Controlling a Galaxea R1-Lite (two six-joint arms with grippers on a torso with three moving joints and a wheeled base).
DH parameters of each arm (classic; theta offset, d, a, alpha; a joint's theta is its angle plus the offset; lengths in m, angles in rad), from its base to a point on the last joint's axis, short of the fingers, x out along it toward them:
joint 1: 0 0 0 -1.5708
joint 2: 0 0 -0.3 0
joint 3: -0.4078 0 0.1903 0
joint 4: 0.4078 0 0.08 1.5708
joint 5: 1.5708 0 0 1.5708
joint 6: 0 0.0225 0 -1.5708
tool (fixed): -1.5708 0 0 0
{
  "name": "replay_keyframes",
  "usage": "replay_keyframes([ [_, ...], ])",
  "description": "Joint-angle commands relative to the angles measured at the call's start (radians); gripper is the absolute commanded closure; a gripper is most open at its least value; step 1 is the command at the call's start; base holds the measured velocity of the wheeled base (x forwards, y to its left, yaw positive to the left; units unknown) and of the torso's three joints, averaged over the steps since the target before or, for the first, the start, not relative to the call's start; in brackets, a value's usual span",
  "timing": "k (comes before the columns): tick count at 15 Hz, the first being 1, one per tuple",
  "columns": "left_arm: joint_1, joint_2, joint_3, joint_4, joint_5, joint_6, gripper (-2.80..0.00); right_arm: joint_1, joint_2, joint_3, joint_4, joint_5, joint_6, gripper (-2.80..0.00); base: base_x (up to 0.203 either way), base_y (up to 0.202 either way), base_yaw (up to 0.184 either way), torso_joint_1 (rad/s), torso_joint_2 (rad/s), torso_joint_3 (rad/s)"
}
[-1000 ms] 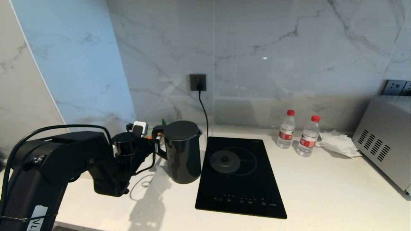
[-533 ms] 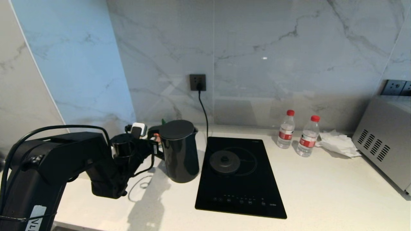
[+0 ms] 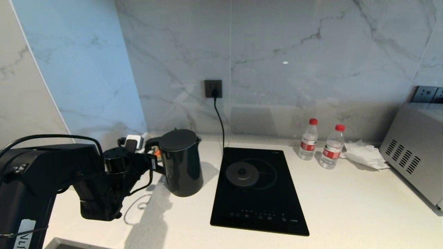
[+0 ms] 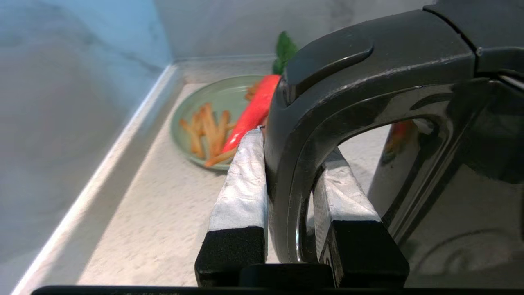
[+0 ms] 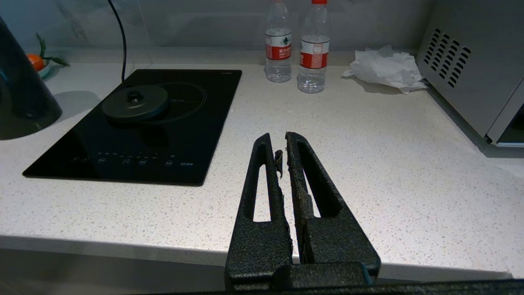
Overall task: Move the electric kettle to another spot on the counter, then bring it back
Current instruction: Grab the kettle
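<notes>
The glossy black electric kettle (image 3: 181, 162) is upright at the left of the white counter (image 3: 346, 207), a short way left of the cooktop. My left gripper (image 3: 154, 163) is shut on its loop handle (image 4: 294, 172), one white-padded finger on each side of the bar. Whether the kettle's bottom touches the counter I cannot tell. In the right wrist view the kettle's body (image 5: 20, 106) shows at the left edge. My right gripper (image 5: 279, 141) hangs shut and empty over the counter's front edge, parked.
The round dark base disc (image 3: 242, 174) with its cord lies on the black cooktop (image 3: 258, 211). A green plate (image 4: 213, 106) of carrot and fries sits in the corner behind the kettle. Two water bottles (image 3: 308, 140), crumpled paper (image 3: 363, 154) and a steel oven (image 3: 415, 152) stand at right.
My left arm has drawn back to the left with the kettle in its grip, widening the gap between the kettle and the cooktop.
</notes>
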Motion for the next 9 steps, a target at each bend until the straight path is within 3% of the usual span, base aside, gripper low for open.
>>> replay_keyframes([
  [1, 0.02, -0.049, 0.039, -0.013, 0.001, 0.0, 0.0, 0.0, 0.0, -0.001, 0.0, 0.0, -0.001, 0.0, 0.0, 0.0, 0.0, 0.0, 0.0, 0.0],
  [9, 0.061, -0.12, 0.279, -0.014, 0.027, -0.015, 0.0, 0.0, 0.0, -0.001, 0.0, 0.0, -0.001, 0.0, 0.0, 0.0, 0.0, 0.0, 0.0, 0.0],
])
